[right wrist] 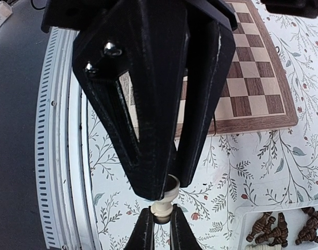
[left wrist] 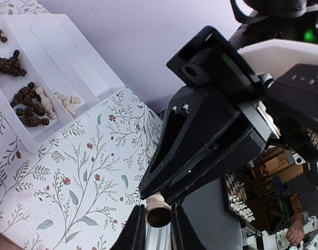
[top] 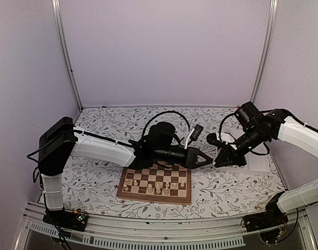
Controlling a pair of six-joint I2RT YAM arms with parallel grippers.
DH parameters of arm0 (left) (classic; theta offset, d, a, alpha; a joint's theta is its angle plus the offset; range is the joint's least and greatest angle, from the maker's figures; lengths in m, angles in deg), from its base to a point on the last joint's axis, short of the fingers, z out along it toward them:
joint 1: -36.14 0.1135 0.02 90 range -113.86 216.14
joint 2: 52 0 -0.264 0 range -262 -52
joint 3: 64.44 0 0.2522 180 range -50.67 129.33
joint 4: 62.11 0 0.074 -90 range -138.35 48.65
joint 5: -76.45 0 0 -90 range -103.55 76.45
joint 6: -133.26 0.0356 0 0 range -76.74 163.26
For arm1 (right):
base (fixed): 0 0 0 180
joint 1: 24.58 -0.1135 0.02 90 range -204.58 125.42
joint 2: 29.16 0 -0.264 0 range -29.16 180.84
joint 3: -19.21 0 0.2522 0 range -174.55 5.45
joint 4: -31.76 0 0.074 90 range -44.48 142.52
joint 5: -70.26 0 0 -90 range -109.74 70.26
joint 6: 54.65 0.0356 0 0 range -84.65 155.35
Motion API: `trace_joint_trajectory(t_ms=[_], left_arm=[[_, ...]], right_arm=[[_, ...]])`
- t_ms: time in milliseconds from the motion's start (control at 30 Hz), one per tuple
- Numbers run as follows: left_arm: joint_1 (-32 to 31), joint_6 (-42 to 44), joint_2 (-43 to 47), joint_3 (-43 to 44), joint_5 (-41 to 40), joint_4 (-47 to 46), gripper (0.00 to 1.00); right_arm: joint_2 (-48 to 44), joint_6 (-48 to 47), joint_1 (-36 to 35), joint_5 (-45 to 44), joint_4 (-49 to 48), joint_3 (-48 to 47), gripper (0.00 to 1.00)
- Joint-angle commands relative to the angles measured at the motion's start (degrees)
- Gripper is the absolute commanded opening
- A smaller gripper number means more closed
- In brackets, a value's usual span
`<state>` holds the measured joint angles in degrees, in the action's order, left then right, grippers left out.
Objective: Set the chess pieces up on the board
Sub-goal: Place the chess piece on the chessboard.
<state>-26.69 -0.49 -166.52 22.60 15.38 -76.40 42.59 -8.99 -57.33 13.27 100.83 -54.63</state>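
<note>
White arm shells (top: 99, 150) — black cables (top: 166, 111)

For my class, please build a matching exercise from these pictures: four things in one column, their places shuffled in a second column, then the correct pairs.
Things
A. lone pale piece
B. dark pieces
C. standing pale pieces
D. tray

Places
1. on the near rows of the board
2. right of the board in the top view
3. pinched between the left gripper and the right gripper
4. lying in the tray

Pairs: A-3, B-4, C-1, D-2
</note>
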Motion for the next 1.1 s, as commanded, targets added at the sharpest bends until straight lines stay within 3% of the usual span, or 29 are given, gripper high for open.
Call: trace_joint_trajectory(t_ms=[0,167,533,667,767,833,967,1067], left_arm=[[0.72,0.07,-0.84,0.62,1.23,-1.28,0.13],[0.87,0.9,-0.49,1.82,0.97,0.85,0.24],[0.89,0.51,-0.38,1.72,0.42,1.17,0.13],[1.04,-0.03,1.12,0.5,-1.26,-1.26,0.12],[1.28,-1.86,4.24,-2.88,-5.39,-8.15,0.11],[1.66,-4.23,5.68,-4.92,-7.81,-14.29,0.11],[2.65,-6.61,5.54,-6.55,-11.34,-23.3,0.11],[3.24,-8.1,4.32,-6.19,-12.95,-27.79,0.1]], right_arm=[[0.08,0.91,-0.46,-0.3,-0.11,-2.94,0.09],[1.14,0.57,-0.47,-0.76,0.56,-3.79,0.09],[1.29,0.44,-0.59,-0.72,1.16,-4.0,0.1],[-0.21,2.39,-0.47,-0.69,-0.64,-5.93,0.25],[-3.35,8.57,1.94,-2.6,-8.69,-7.14,0.4],[-5.43,13.97,7.41,2.17,-14.15,-8.37,0.47],[-3.7,27.59,20.55,18.49,-23.03,-10.0,0.51],[0.92,36.21,24.18,32.51,-28.22,-9.42,0.5]])
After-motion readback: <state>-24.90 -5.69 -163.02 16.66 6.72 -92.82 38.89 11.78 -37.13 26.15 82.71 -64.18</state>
